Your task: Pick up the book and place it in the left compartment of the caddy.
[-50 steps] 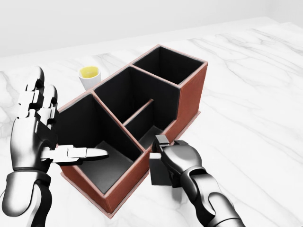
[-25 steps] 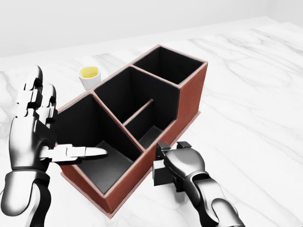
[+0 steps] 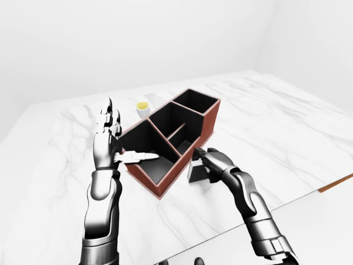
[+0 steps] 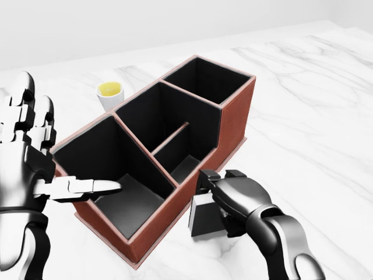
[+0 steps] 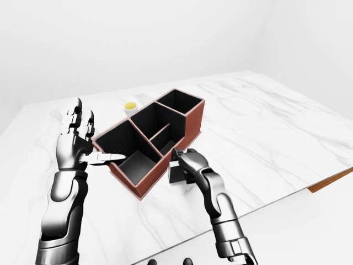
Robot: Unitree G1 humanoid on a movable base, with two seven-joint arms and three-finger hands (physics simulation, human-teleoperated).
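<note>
The red-brown caddy [image 4: 233, 122] with black insides lies slantwise across the marble table in the head view. Its left compartment [image 4: 125, 198] holds nothing. The book [image 4: 204, 221], a small dark slab, stands upright just outside the caddy's lower wall, below the middle compartments. My right hand [image 4: 217, 195] is shut on the book's top edge, fingers curled over it. My left hand [image 4: 41, 175] is open at the view's left, fingers raised, with its thumb stretched over the left compartment's rim.
A white cup with yellow contents [image 4: 109, 93] stands just above the caddy's upper-left wall. In the left-eye view the table edge [image 3: 309, 196] runs along the lower right, with a brown strip beyond. White walls stand behind.
My right hand has shifted a little to the right in the head view with the book still in it, beside the caddy wall. My left hand has shifted to the left, staying open.
</note>
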